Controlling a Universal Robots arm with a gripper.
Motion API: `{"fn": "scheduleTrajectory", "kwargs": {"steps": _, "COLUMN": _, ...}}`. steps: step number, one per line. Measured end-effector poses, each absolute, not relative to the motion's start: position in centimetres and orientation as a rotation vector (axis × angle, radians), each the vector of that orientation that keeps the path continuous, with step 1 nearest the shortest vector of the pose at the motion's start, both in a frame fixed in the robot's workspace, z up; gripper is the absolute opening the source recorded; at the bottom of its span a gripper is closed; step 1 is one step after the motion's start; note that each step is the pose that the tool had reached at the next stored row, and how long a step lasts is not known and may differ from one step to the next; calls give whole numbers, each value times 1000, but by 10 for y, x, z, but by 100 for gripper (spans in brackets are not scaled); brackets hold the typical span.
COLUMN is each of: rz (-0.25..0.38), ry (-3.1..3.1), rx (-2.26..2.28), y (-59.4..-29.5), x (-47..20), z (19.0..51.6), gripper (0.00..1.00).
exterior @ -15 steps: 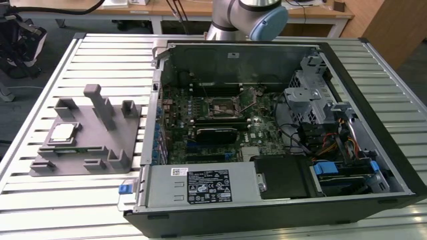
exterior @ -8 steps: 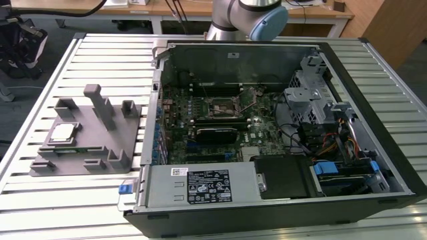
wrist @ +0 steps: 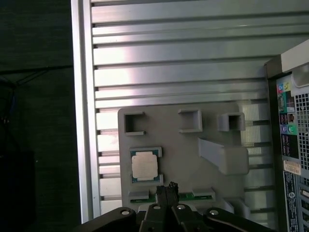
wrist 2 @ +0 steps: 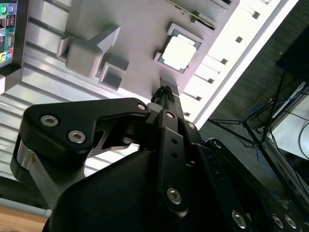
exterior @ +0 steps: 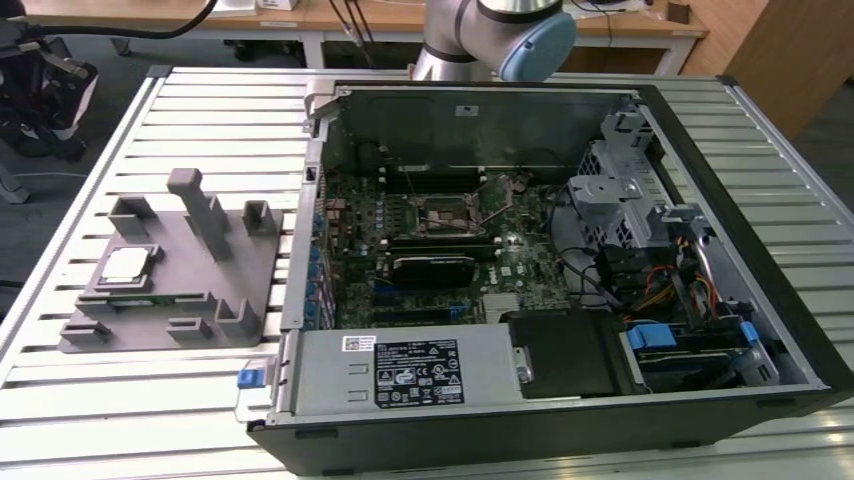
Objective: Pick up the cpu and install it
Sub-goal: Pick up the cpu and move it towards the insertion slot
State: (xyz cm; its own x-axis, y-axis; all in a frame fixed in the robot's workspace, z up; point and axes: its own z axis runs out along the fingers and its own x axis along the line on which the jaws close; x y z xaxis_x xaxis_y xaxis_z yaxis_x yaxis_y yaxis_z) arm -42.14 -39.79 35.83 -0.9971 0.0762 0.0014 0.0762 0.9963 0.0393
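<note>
In the first wrist view the jaws are closest to the lens: black linkages that run out to two slim tips pressed together with nothing between them, so the jaws are closed and empty. They hang in the air above the grey plastic fixture (wrist: 183,154), clear of everything on it.

Just beyond the tips lies the cpu (wrist: 144,166), flat with its pale metal top facing up, seated in a shallow nest of raised corner pieces on the fixture. The second wrist view shows the cpu (wrist 2: 178,52) in the same seat past the closed tips, untouched. Around it the fixture (wrist 2: 135,29) carries several square pockets and a taller angled block. The fixture rests on the slatted metal bench (wrist: 169,58), and past it stands the rear panel of the computer case (wrist: 289,145) with its coloured ports.

In the exterior view the case (exterior: 561,430) lies open on the bench (exterior: 134,400), its power supply (exterior: 400,375) nearest and the motherboard (exterior: 441,240) behind it, with the black socket frame (exterior: 447,213) standing empty. To the exterior view's left of the case sits the fixture (exterior: 200,275), the cpu (exterior: 124,264) on its outer part, well apart from the socket frame. Farthest back, the arm (exterior: 494,35) rises beyond the case.
</note>
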Motion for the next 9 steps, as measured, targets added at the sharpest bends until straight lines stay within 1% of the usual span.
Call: {"fn": "scheduleTrajectory", "kwargs": {"steps": 9, "rz": 62, "ry": 3139, "rx": 120, "y": -398, "x": -421, "z": 352, "gripper": 11}}
